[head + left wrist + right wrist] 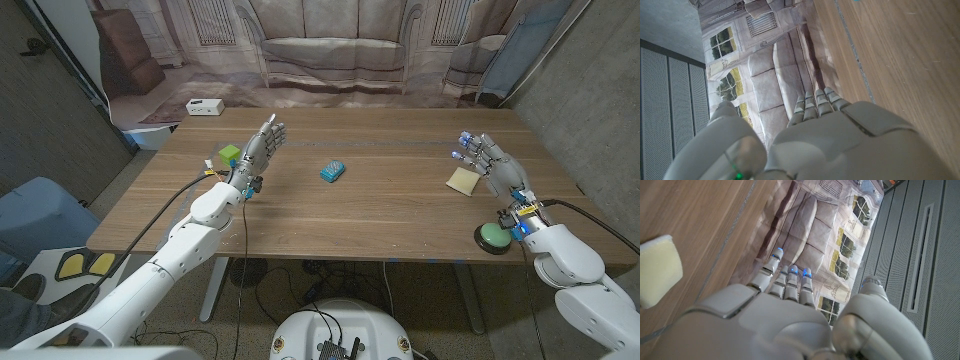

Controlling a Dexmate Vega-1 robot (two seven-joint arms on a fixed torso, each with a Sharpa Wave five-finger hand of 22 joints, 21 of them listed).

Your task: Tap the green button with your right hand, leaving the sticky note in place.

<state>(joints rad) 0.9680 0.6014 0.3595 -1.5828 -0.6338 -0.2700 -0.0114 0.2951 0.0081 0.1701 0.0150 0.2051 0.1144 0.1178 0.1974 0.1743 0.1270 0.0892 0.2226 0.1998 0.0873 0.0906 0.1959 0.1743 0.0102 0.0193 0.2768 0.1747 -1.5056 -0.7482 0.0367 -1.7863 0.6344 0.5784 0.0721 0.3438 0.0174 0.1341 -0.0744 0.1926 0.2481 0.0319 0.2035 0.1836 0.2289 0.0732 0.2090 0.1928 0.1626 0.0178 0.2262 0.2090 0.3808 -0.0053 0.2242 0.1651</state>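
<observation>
Only head view shows green button [494,236].

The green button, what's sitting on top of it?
Nothing rests on the green button. The right hand stands farther back, beside the yellow sticky note. The robot's wrist covers the button's right edge, so that part is hidden.

Green button [493,234] near yellow sticky note [462,180].
</observation>
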